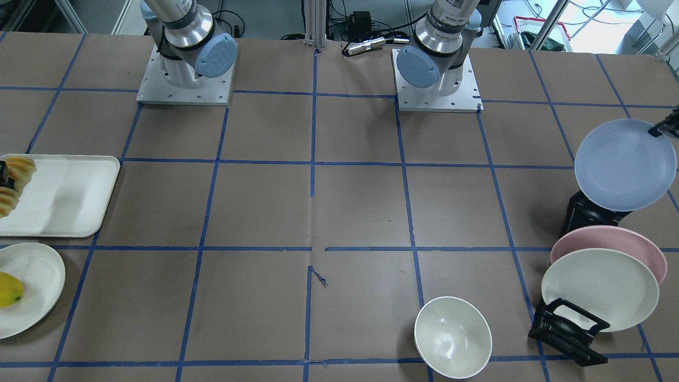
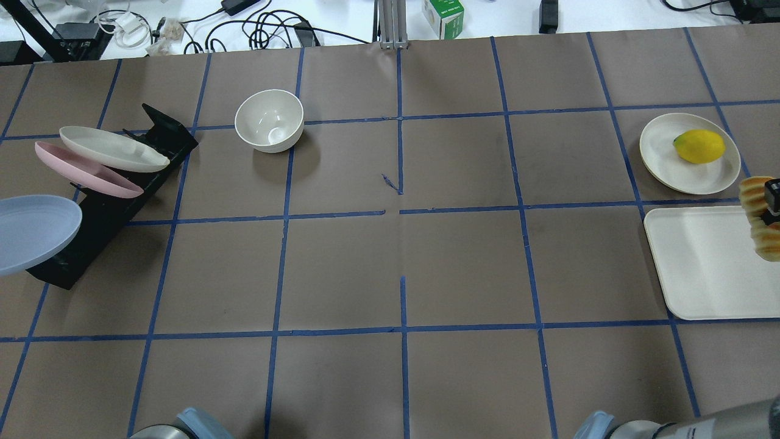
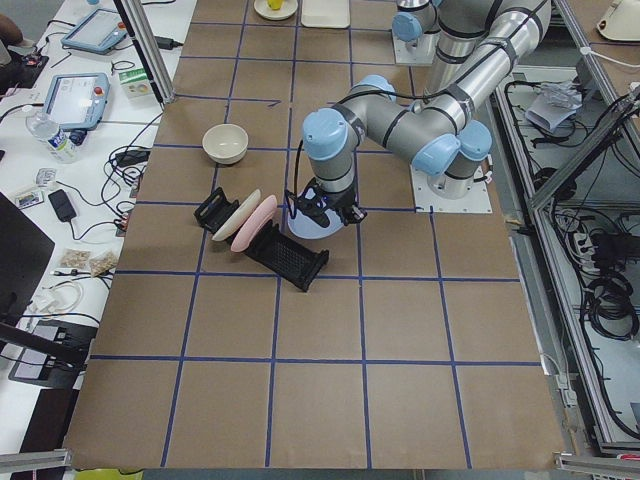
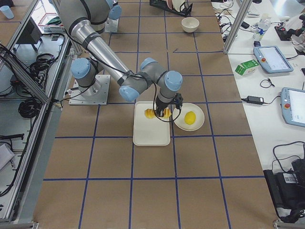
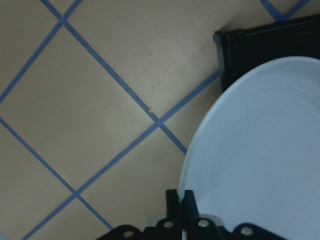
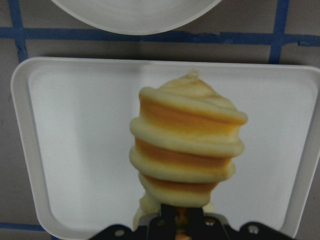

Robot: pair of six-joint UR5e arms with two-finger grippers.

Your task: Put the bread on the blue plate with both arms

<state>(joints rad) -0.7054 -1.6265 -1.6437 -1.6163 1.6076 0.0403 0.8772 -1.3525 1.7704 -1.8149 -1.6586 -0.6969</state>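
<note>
- My right gripper [image 6: 182,216] has its fingers closed around the middle of the bread [image 6: 187,150], and the loaf sticks out from them.
- The bread hangs over the white tray [image 6: 75,150]; I see its shadow lying apart on the tray.
- My left gripper [image 5: 181,200] pinches the rim of the blue plate [image 5: 260,150].
- The blue plate is tilted over the end of the black rack [image 2: 109,207]; I cannot tell if it touches the rack.
- A pink plate [image 2: 85,171] and a cream plate [image 2: 113,148] lean in the rack.
- A lemon [image 2: 699,146] lies on a small plate [image 2: 661,152] beside the tray.
</note>
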